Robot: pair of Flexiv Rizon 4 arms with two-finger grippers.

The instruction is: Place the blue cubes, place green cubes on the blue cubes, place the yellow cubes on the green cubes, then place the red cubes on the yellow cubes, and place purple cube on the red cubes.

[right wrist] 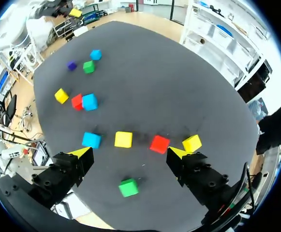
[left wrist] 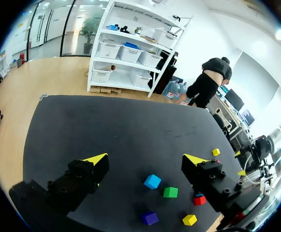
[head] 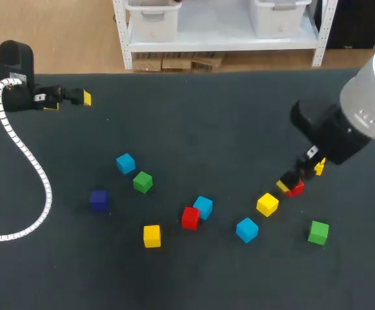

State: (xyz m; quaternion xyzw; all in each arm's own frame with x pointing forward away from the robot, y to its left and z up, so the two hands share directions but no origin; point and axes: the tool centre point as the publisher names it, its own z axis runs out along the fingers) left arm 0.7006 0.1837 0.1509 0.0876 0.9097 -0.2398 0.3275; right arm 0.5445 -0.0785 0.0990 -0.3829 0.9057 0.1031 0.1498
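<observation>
Black bench [head: 193, 110]: loose cubes scattered about, none stacked; the job looks unstarted.
Right jaws: spread wide, gripping nothing, hanging over a slanting row of cubes.
Blue cube [head: 246, 229]: at the row's end, off to one side of the right jaws and outside their gap; being a cube, it has no long axis.
Red cube [head: 295, 188]: straight ahead of the right jaws, between the fingers, untouched.
Yellow cube [head: 267, 204]: between the red and the blue, crowding any sideways shift.
Green cube [head: 318, 232]: near the right jaws, clear of the row.
Left jaws: parted, empty, well apart from the right jaws, so the right arm is nearer.
</observation>
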